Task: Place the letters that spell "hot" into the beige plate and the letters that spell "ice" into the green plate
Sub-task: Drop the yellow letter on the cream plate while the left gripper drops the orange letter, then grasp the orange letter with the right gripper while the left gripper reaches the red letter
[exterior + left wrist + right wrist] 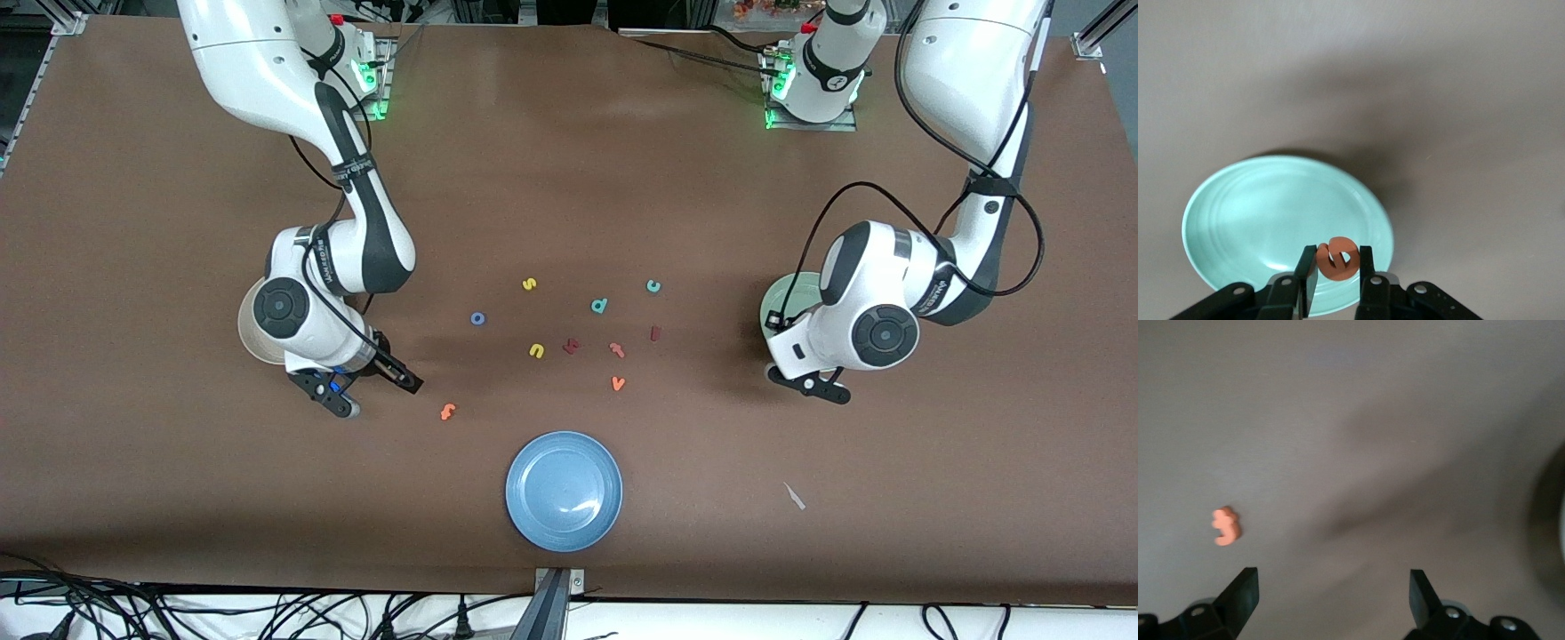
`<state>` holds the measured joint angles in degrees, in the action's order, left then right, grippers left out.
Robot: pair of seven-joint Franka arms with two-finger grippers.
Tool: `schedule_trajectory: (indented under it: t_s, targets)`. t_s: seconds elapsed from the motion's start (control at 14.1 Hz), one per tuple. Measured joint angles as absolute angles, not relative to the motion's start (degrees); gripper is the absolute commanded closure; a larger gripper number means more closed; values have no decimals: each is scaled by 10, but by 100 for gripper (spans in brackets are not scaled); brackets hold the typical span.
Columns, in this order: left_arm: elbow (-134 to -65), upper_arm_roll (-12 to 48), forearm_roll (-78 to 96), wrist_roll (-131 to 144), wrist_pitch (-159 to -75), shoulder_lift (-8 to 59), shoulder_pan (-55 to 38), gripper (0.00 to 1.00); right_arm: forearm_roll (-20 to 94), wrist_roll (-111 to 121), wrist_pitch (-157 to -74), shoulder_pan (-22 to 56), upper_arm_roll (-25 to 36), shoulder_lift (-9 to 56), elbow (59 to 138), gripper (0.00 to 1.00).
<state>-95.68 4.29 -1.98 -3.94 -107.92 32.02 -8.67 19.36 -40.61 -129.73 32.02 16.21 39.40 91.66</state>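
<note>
The left claw point(1337, 267) is clamped on the small orange foam letter e point(1337, 259) over the rim of the round mint-green plate point(1258, 213). Released here, it could bounce onto the tabletop. The right claw point(1331, 590) is open and moving.

letters point(569, 347) lie scattered mid-worktop point(569, 178); one plate point(564, 490) sits nearer the front camera than them, another plate point(787, 298) toward the left arm's end.

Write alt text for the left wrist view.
The left gripper holds the orange e upright between its fingers, above the rim of the pale green plate, which sits empty on the brown table.
</note>
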Motion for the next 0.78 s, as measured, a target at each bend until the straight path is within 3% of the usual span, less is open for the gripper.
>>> schedule_trajectory:
  t_s: [0.5,0.57,0.64,0.71,0.78]
  targets:
    - [-1074,43,-52,-69,-1208,319,-55,94,199,-408,-1274,320,142,478,795,0]
    - [-1088,43,-52,-72,-1232,319,-53,92,199,-408,-1274,320,142,492,780,0]
    - [-1104,43,-52,-73,-1256,320,-53,85,199,-408,-1274,320,141,503,767,0]
    - [-1115,43,-52,-73,-1274,319,-53,54,199,-406,-1274,320,141,511,759,0]
    - [-1118,43,-53,-73,-1276,316,-53,1,199,-403,-1274,320,141,516,754,0]
